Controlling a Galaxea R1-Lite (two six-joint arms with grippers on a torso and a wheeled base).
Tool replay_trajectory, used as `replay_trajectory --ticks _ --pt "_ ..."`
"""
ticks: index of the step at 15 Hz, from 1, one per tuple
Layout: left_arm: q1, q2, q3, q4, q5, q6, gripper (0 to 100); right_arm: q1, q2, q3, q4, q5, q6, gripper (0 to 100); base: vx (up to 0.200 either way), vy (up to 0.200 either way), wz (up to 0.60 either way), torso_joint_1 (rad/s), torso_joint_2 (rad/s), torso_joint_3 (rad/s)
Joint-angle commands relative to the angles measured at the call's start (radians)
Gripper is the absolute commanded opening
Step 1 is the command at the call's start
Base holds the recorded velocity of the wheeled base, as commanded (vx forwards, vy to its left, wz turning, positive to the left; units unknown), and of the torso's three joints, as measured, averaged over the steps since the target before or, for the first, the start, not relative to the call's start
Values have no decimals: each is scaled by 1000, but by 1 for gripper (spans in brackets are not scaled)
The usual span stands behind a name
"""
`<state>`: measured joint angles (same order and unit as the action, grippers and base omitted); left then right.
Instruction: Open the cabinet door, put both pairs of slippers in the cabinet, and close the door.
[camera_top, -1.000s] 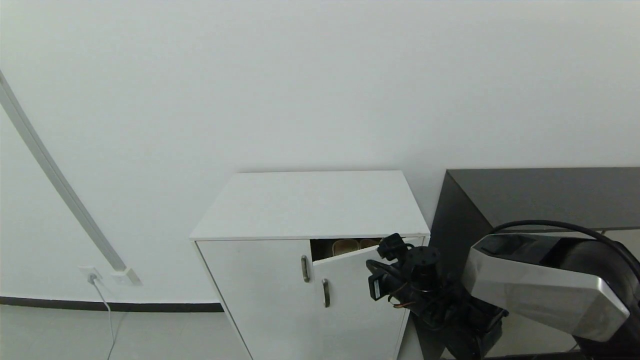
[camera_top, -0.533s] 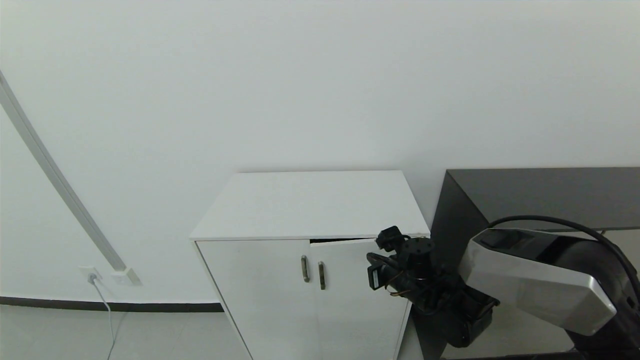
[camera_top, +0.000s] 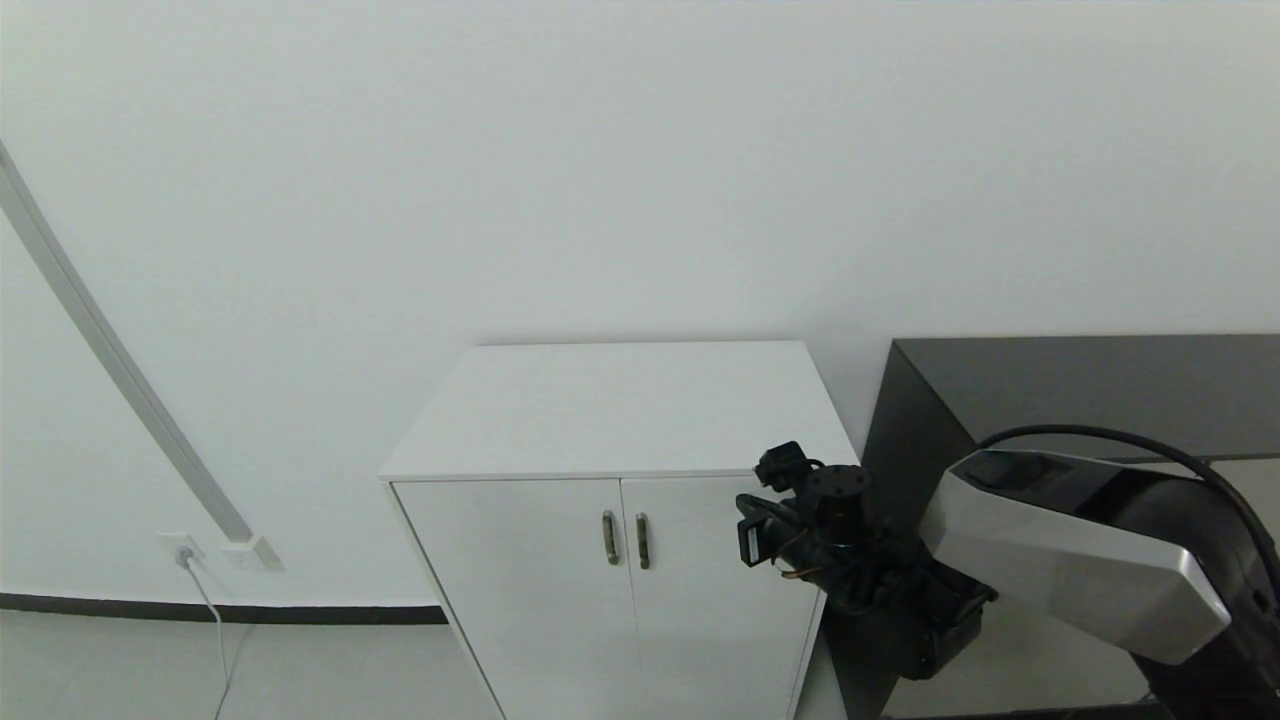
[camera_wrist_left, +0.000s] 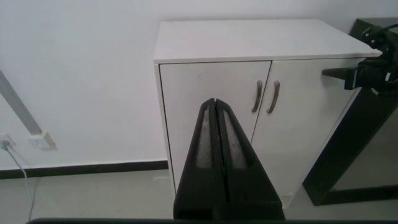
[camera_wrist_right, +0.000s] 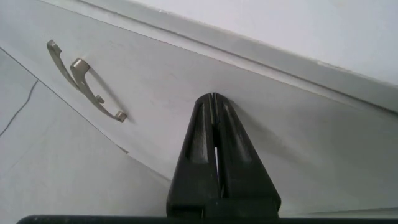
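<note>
Two doors front the white cabinet (camera_top: 620, 410), and both are shut: the left door (camera_top: 510, 580) and the right door (camera_top: 715, 600) meet at the centre seam. Two metal handles (camera_top: 642, 541) stand upright, one on each side of the seam, just beside each other.

Right gripper (camera_wrist_right: 213, 96): fingers pressed together, holding nothing. The tip points at the face of the right door, at 3 o'clock from the handles and just under the edge of the cabinet top. Whether the tip touches the door cannot be told. In the head view the right arm (camera_top: 1070, 560) ends at the front right corner of the cabinet.

Left gripper (camera_wrist_left: 214, 106): also closed and empty, held well apart from the cabinet, tip aimed at the left door.

Surroundings: a black bench (camera_top: 1080, 390) stands just beside the cabinet at 3 o'clock. A socket (camera_top: 182, 550) sits on the wall at 9 o'clock from the cabinet, with a white cable (camera_top: 215, 620) hanging from it. A grey conduit (camera_top: 110, 350) runs diagonally down the wall and ends just beside the socket.
</note>
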<state>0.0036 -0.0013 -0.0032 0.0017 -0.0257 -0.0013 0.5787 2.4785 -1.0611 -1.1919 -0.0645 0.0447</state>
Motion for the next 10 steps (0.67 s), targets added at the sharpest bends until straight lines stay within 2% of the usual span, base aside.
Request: replay_trajectory --ticks 1,7,10 --pt "-1 1 0 0 0 0 0 -2 8 -17 -2 0 0 0 0 0 0 0 0 0" --pt "-1 1 0 0 0 0 0 -3 7 -8 -6 0 0 0 0 0 0 0 0 0" --pt "-1 1 0 0 0 0 0 1 -41 58 -12 2 6 0 0 0 0 0 0 0"
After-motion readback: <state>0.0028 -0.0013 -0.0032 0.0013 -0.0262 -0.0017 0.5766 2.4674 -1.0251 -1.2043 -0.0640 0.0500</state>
